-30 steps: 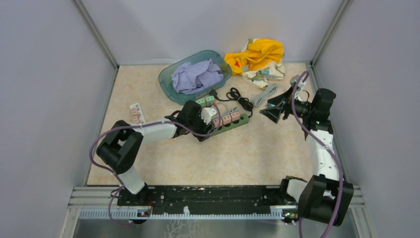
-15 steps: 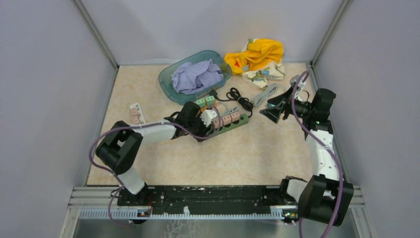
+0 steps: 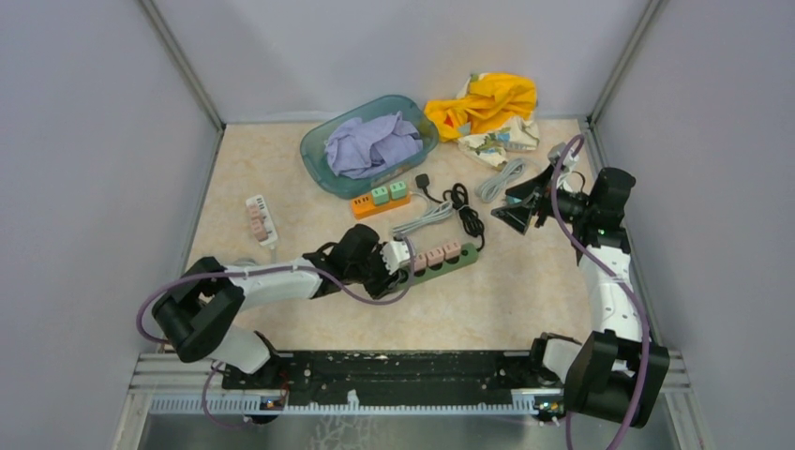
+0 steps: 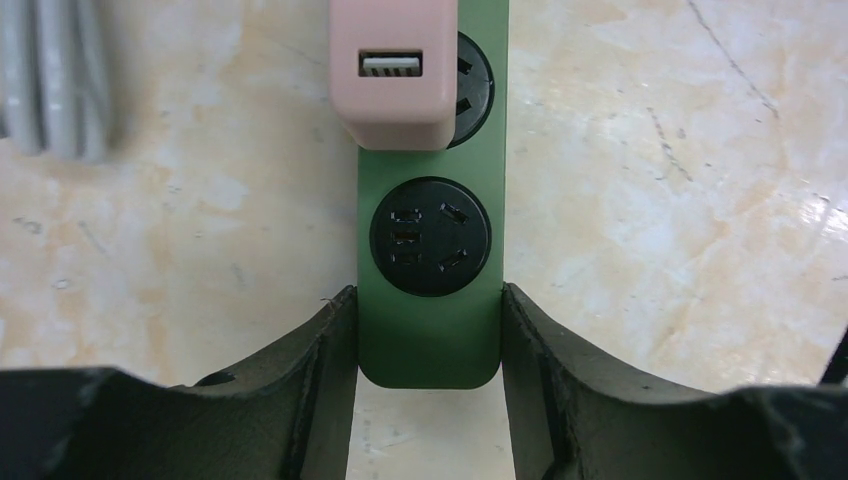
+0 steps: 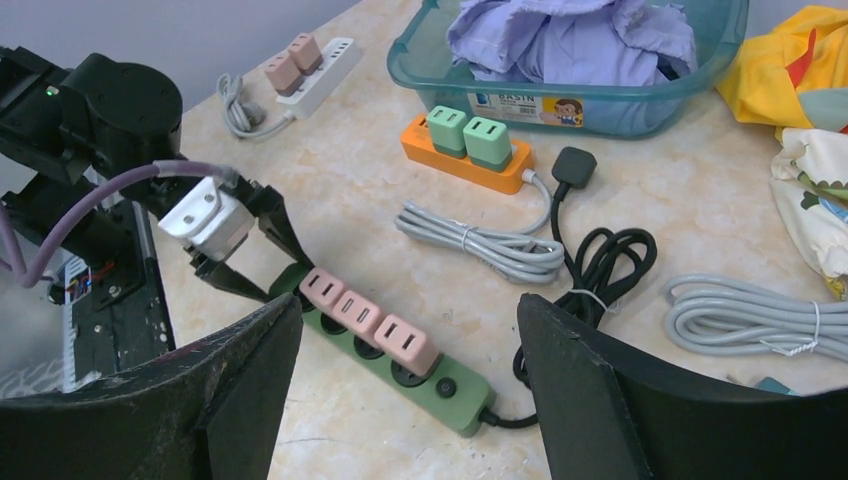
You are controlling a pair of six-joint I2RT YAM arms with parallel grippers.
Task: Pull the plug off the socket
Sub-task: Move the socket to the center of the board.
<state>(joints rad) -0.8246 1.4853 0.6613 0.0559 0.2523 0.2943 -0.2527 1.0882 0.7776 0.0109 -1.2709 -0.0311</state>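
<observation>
on the left, the left gripper [image 3: 392, 261] is gripping narrow on the near end of the green power strip [image 3: 461, 262]; in the left wrist view its fingers [image 4: 320, 380] are pressing against both long sides of the strip, so we are judging that it is pinning the socket down rather than taking a plug; just past those fingers an empty socket [image 4: 430, 236] is facing up, and beyond it the nearest pink plug [image 4: 392, 70] is sitting in the strip; moving right, the three pink plugs [image 3: 436, 255] are standing in a row along the strip, which is lying flat on the tabletop [image 3: 525, 291]; its long axis is running from the left gripper rightward and slightly toward the back, with the black cord [image 3: 464, 202] leaving the far end; each plug is pointing up out of the strip's face, across that axis, so we are expecting the pull to go straight up off the tabletop; further right, the right gripper [image 3: 511, 204] is hovering wide open and holding nothing; the plugs are lying to its left and below it; being free, and nearer the cord end, it is the arm we are judging best placed to take a plug.
</observation>
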